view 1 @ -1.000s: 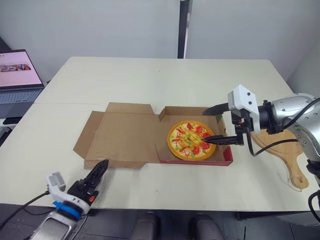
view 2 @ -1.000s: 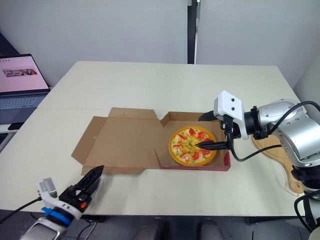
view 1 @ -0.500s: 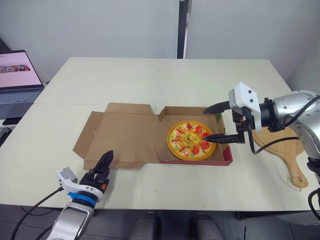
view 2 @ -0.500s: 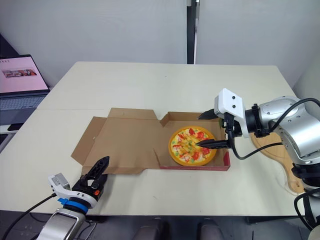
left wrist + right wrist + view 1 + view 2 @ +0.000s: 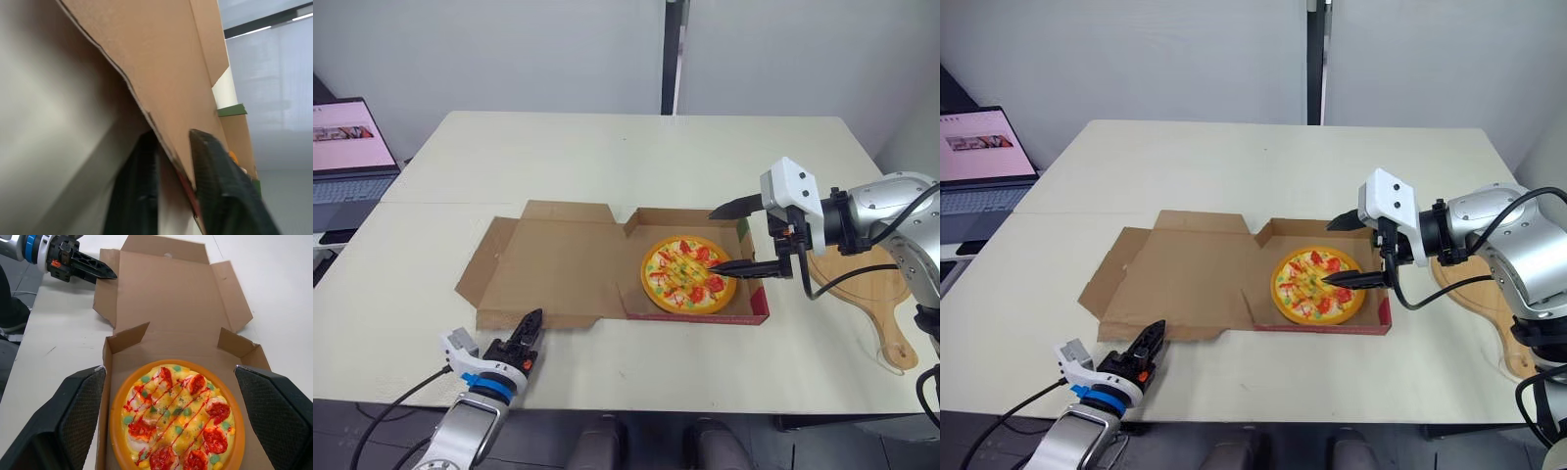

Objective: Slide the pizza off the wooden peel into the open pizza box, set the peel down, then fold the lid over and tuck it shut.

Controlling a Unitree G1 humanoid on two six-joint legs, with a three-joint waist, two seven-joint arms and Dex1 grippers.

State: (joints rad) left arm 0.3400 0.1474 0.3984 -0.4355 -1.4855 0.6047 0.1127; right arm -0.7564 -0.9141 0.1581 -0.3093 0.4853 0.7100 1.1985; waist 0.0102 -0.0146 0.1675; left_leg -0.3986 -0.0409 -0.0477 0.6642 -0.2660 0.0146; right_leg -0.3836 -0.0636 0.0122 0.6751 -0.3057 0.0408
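Office-like room: laptop [image 5: 347, 162], partition wall [image 5: 509, 49].

The left arm [image 5: 470, 431] came up low and steep, its forearm angled forward, with a blue band [image 5: 501, 378] and a small white module [image 5: 458, 343] at the wrist just behind the gripper. The left gripper [image 5: 534, 318] pointed forward and slightly down, its two black fingers [image 5: 137, 196] close together with only a narrow gap between them. The right arm [image 5: 891, 211] was bent at the elbow and reached sideways toward the robot's left, held level, with a white camera housing [image 5: 790, 191] atop the wrist and a black cable [image 5: 832, 284] looping beneath it. The right gripper [image 5: 736, 237] was spread wide, one finger [image 5: 78, 416] well apart from the other, both tips pointing to the robot's left.
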